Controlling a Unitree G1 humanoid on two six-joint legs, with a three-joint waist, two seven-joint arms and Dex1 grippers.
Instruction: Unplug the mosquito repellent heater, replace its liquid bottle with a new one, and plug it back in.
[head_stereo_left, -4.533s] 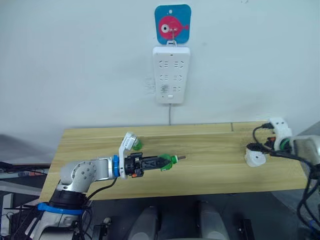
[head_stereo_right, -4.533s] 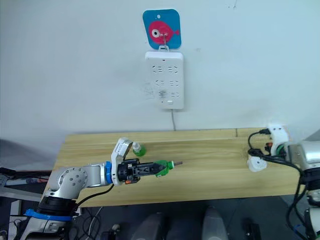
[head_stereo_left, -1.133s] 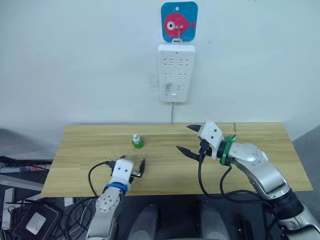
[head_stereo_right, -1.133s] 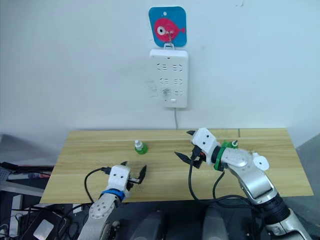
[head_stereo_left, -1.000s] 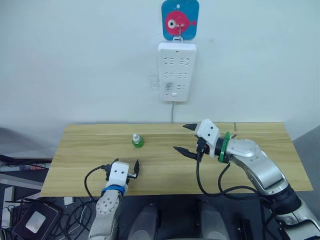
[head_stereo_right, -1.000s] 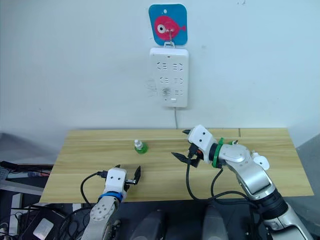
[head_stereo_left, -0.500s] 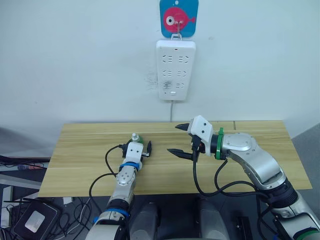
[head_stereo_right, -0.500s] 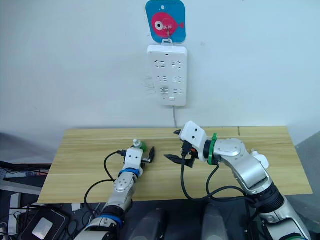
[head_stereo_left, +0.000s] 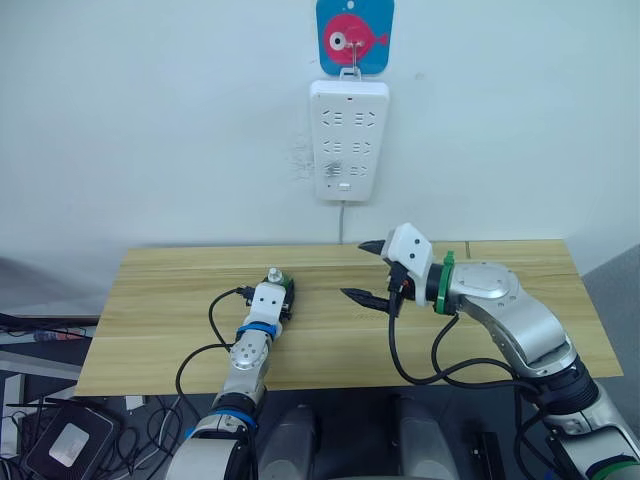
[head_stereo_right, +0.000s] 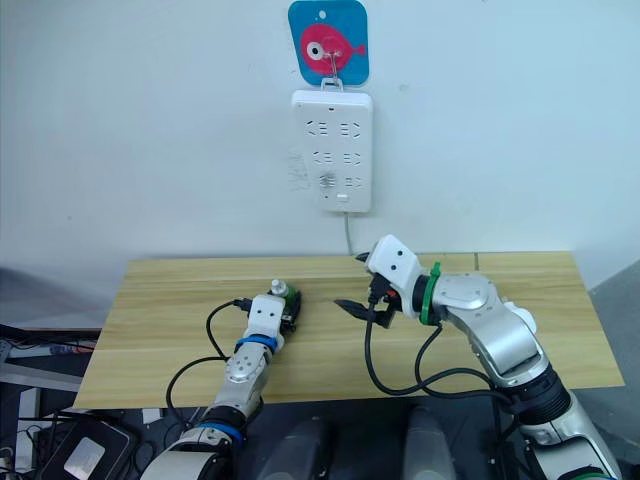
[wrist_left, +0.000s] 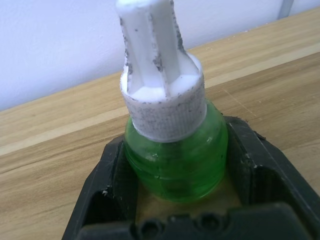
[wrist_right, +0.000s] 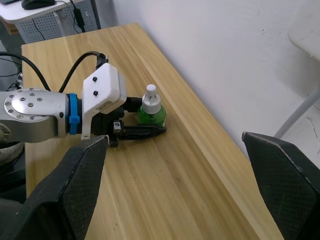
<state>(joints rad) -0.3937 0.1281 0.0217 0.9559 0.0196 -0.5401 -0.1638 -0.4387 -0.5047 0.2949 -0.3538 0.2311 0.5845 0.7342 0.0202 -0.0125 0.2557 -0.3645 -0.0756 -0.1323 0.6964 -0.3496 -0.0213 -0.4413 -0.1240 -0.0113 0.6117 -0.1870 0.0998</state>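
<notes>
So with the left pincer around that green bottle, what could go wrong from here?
1. The left pincer brackets the upright green bottle low on its rounded body; closing off-centre might tip or squirt it out.
2. The open right pincer hovers over the table nearby, so lifting the bottle toward it could cause a collision.

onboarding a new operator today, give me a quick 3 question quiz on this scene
1. True or false: the left gripper has its jaws on either side of the green liquid bottle.
2. What colour is the bottle's cap? A) red B) white C) black
3. How do the right gripper jaws stand, and do they hold anything?

Key
1. True; the bottle stands upright on the wooden table between them.
2. B.
3. Spread open and empty, above the table, below the white power strip on the wall.
</notes>
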